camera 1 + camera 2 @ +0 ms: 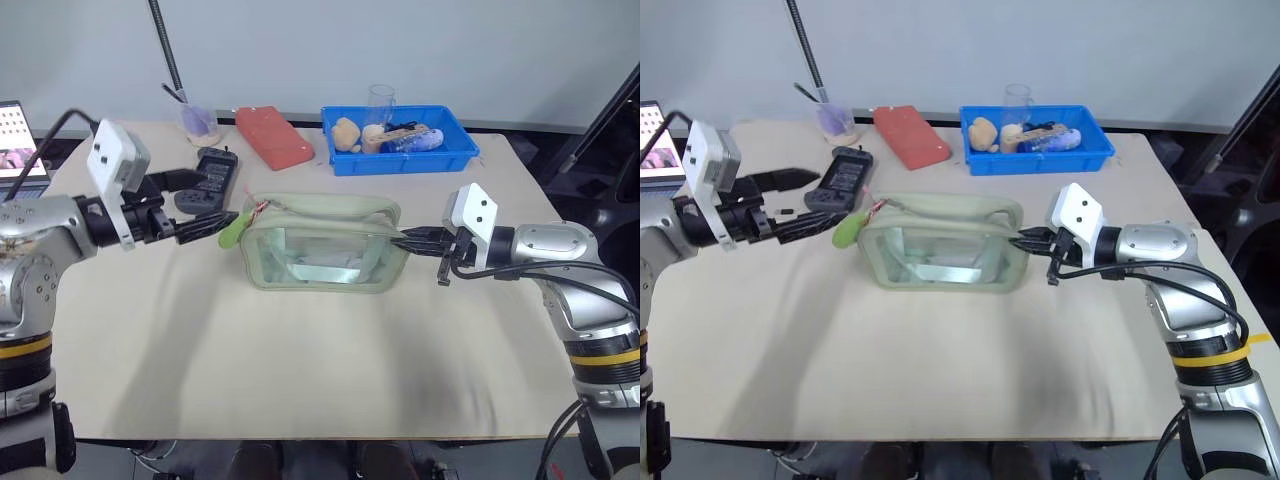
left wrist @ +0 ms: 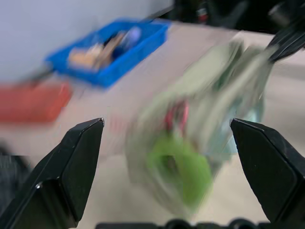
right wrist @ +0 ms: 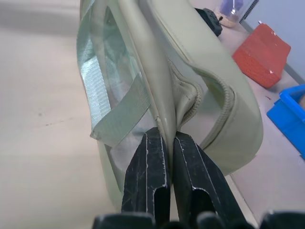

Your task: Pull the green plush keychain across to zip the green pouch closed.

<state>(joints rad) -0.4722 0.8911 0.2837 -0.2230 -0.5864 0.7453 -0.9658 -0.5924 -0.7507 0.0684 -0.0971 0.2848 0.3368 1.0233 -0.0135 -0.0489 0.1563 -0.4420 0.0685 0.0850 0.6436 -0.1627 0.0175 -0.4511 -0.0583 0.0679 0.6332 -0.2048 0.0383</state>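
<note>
The green pouch (image 1: 320, 245) stands mid-table, its top zipper running left to right. At its left end the green plush keychain (image 1: 231, 231) hangs on a pink-red cord. My left gripper (image 1: 220, 195) is open, level and pointing at that end. In the left wrist view the keychain (image 2: 180, 172) sits blurred ahead between the two spread fingers (image 2: 71, 167). My right gripper (image 1: 408, 240) is shut on the fabric end of the pouch (image 3: 190, 71) at its right side, fingers (image 3: 147, 162) pinching the trim.
Behind the pouch a blue tray (image 1: 400, 163) holds tan lumps and small items. A red case (image 1: 273, 137), a black remote (image 1: 212, 172) and a cup (image 1: 200, 122) lie at the back left. A laptop (image 1: 20, 150) is at the left edge.
</note>
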